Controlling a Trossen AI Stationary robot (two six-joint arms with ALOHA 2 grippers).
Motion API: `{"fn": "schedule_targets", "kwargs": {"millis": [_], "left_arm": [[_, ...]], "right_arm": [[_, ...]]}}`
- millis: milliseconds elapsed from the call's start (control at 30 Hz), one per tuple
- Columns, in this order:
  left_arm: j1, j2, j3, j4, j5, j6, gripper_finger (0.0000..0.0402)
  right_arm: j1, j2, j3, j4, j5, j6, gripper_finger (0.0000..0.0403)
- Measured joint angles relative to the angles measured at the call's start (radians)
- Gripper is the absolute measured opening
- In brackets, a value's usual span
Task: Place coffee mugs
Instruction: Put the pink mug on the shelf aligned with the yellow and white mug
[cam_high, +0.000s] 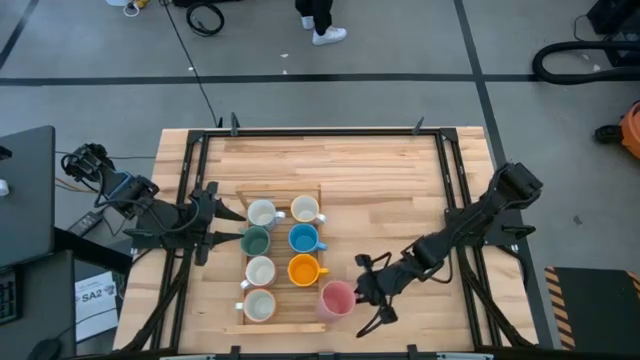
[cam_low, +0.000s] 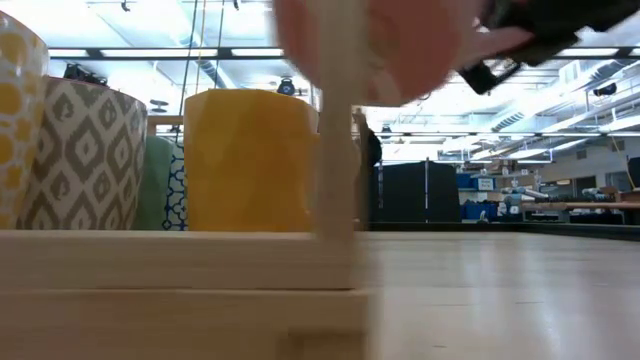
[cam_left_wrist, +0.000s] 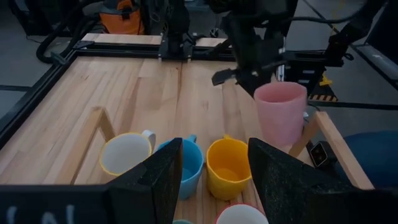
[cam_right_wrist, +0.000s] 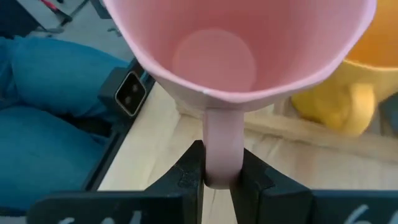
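Pink ceramic is pinched between the fingers of the right gripper (cam_right_wrist: 216, 167), which grasps the pink mug (cam_high: 337, 298) by its handle, the mug held upright with its mouth open to the ceiling. Seen from above, the mug lies at nine o'clock from the gripper, its handle pointing back toward three o'clock along the line of the arm. It appears to hang over the near right corner of the wooden tray (cam_high: 283, 326), straddling the rail rather than sitting inside. The one empty slot seems to lie just at nine o'clock of the mug, directly at six o'clock of the orange mug (cam_high: 304, 268) and beside the nearest white mug (cam_high: 260, 305). So the coming move is probably a short shift toward nine o'clock, then a lowering, and the tray's corner post looks like the thing to clear. At nine o'clock of the tray, the left gripper (cam_high: 212, 215) waits with fingers spread, holding nothing.
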Motion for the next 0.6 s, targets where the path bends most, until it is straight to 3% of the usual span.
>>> {"fn": "schedule_targets", "kwargs": {"millis": [300,600], "left_arm": [[0.000,0.000,0.000,0.000,0.000,0.000,0.0188],[0.000,0.000,0.000,0.000,0.000,0.000,0.0188]], "right_arm": [[-0.019,0.117,0.171,-0.095,-0.002,-0.075,0.0057],[-0.029,0.121,0.187,-0.116,0.012,0.024,0.0057]]}}
